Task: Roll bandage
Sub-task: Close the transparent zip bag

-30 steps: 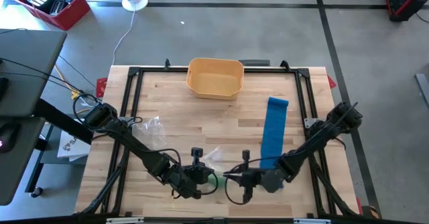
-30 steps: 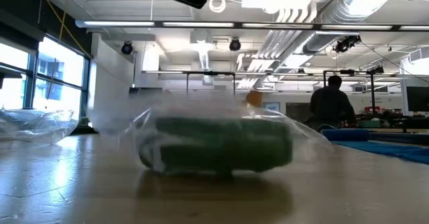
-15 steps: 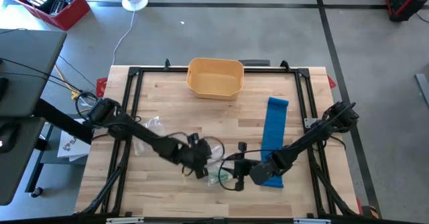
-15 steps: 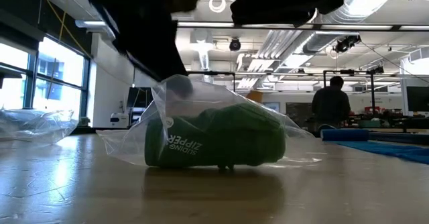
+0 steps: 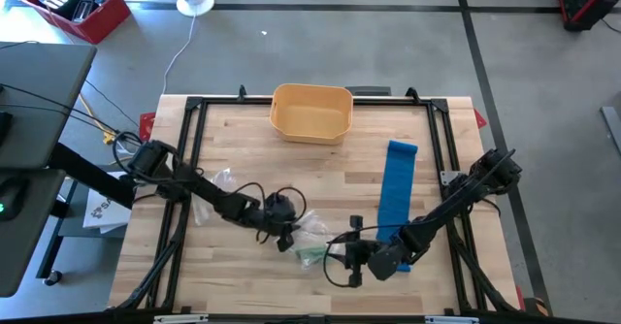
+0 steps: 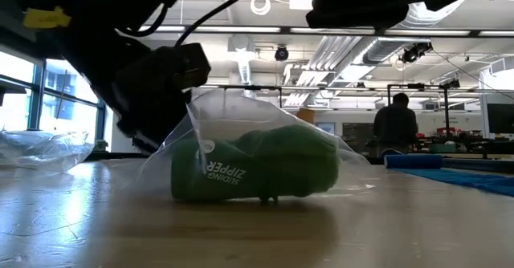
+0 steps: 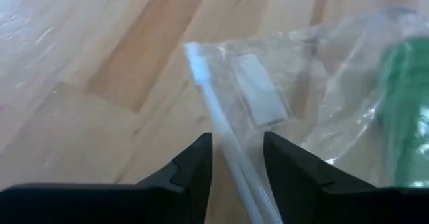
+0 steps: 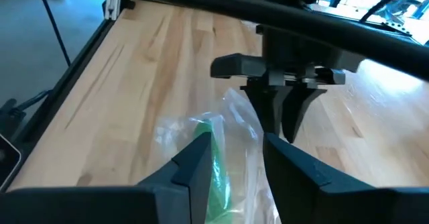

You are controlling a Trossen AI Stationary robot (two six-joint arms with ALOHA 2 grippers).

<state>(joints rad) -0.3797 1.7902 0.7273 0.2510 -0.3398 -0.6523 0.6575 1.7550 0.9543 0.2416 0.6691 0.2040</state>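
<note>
The table [image 5: 243, 145] is a pale wooden top inside a black frame. Near its far edge stands a yellow bin [image 5: 311, 112]. A blue bandage [image 5: 396, 188] lies unrolled as a long strip on the right half of the table, running from mid-table toward the near edge, where the right arm crosses over its near end. A crumpled clear wrapper [image 5: 221, 181] lies on the left half, under the left arm.

Near the front centre lies a clear zip bag [image 6: 257, 152] with a green roll [image 6: 265, 172] inside it; the bag rests on the wood and is printed "SLIDING ZIPPER".

The left gripper [image 5: 282, 235] is at the bag's left end. In its wrist view the two fingers [image 7: 194, 167] stand a little apart with the bag's zipper strip [image 7: 228, 150] running between them; whether they pinch it I cannot tell.

The right gripper [image 5: 342, 256] is held well above the table just right of the bag. Its fingers [image 8: 194, 160] are apart with the bag and green roll showing in the gap ahead; it holds nothing.

In the room behind, a person [image 6: 395, 123] is seen from the back.
</note>
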